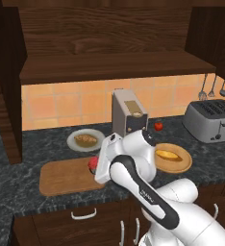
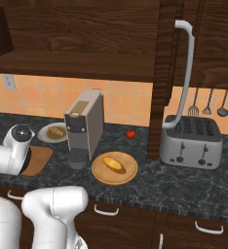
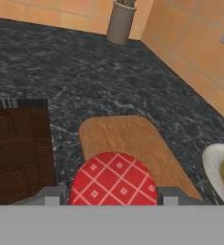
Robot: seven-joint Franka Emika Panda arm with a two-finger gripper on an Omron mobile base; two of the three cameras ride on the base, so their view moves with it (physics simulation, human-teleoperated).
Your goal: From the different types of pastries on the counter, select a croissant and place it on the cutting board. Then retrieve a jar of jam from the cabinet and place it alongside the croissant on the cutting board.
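Croissant [image 1: 86,140] not yet on the cutting board [image 1: 61,177]: resting on a white plate [image 1: 71,142] toward the worktop's [image 1: 18,187] back edge. Jam jar [image 3: 114,180] already out of the cabinet [image 1: 109,43], pinched between the tool's [image 3: 113,197] fingertips [image 3: 50,196], held low over the board's right end. Left: setting the jar down, moving the croissant.

No readable text, brand, number or sign is showing. The robot arm [image 1: 148,197] is carrying a small dark marking on its black link, too blurred to read. The jar of jam [image 3: 114,179] lid is displaying only a white diamond grid.
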